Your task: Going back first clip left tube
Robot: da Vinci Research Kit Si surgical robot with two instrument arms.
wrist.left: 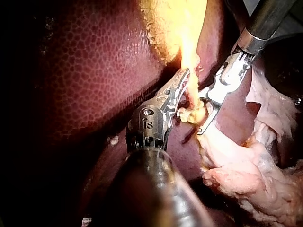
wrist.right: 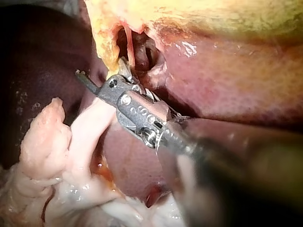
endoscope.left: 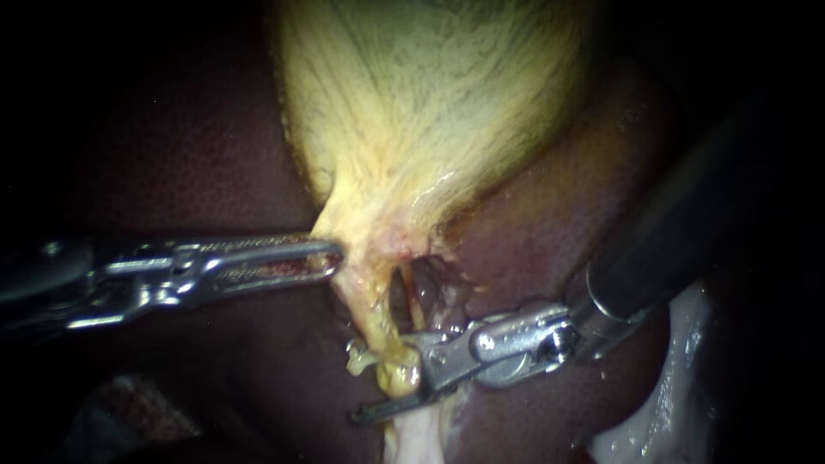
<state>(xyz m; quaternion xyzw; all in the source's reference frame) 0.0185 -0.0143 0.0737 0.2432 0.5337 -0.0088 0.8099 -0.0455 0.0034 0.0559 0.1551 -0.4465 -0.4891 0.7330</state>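
Grips gallbladder [endoscope.left: 412, 112] neck with left instrument [endoscope.left: 335, 256]. Straddles tube [endoscope.left: 400, 373] with right instrument [endoscope.left: 384, 378], jaws apart, nearer and rightward.

Pale yellow left tube [endoscope.left: 368, 302], taut and near upright, beneath the gallbladder [endoscope.left: 412, 103]

The left instrument [endoscope.left: 333, 256] seems clamped; the right instrument [endoscope.left: 397, 378] gapes.

gallbladder [endoscope.left: 430, 103]: top cut off | left instrument [endoscope.left: 333, 256]: shaft dark, cropped | right instrument [endoscope.left: 391, 378]: shaft blurred
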